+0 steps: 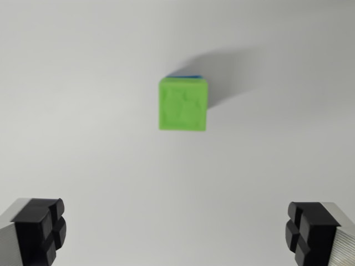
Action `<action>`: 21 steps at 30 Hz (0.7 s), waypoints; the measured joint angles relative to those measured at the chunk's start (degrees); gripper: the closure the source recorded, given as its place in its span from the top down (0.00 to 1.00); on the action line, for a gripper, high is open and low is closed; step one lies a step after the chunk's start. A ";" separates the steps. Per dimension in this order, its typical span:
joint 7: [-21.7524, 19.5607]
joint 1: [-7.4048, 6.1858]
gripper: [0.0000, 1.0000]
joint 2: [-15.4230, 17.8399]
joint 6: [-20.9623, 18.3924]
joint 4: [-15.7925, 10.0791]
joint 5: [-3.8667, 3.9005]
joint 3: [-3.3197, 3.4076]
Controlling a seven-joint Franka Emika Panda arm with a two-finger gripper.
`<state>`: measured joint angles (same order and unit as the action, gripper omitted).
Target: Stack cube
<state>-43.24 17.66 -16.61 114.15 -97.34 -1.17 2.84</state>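
My end effector hung with its pads spread wide and empty. The green cube sat atop a blue cube on the white bench, well beyond my fingertips and centred between them.

My wrist view is bright and evenly lit, the plain white table shading to pale grey at the corners. The small green plastic cube is soft-edged and blurred, and casts a diffuse grey shadow toward the upper right. My black rubber pads appear dark and slightly blurred.
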 joint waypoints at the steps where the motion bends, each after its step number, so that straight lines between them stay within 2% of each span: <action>1: -0.01 0.00 1.00 0.14 -0.48 0.31 0.00 0.00; 11: -0.05 0.00 1.00 0.82 -3.96 3.06 0.04 0.02; 21: -0.08 0.00 1.00 1.13 -5.64 4.45 0.06 0.03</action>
<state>-43.32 17.66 -15.47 108.51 -92.89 -1.11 2.87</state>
